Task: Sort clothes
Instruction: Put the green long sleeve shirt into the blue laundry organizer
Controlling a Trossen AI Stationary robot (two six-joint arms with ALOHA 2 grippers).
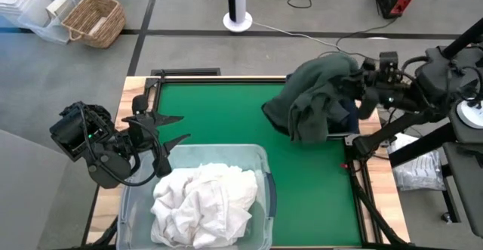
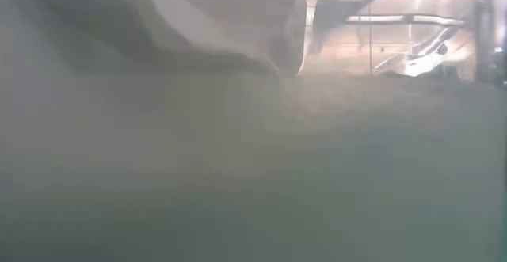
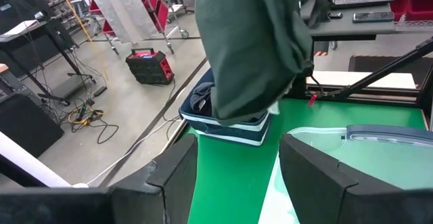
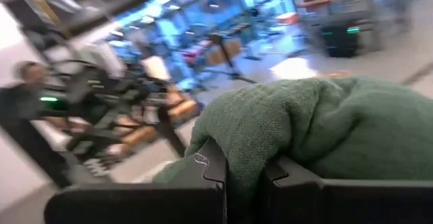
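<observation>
An olive green garment hangs lifted over the dark blue bin at the table's right edge, with my right gripper shut on it. The left wrist view shows the garment draping down to the bin, which holds dark clothes. White clothes lie piled in the clear plastic tub at the near left. My left gripper stands open above the table's left side, just beyond the tub, holding nothing. My right gripper pinches a bunched fold of the green garment between its two fingers. The fingers come level from the table's right side. The garment hangs below and in front of them, and its lower part reaches down to the bin; whether it touches the bin I cannot tell.
Green mat shows between the tub and the bin. A black frame rail runs along the table's far edge. The low view is mostly a murky grey-green haze, with the room showing at the top right. A person stands in the room beyond the table.
</observation>
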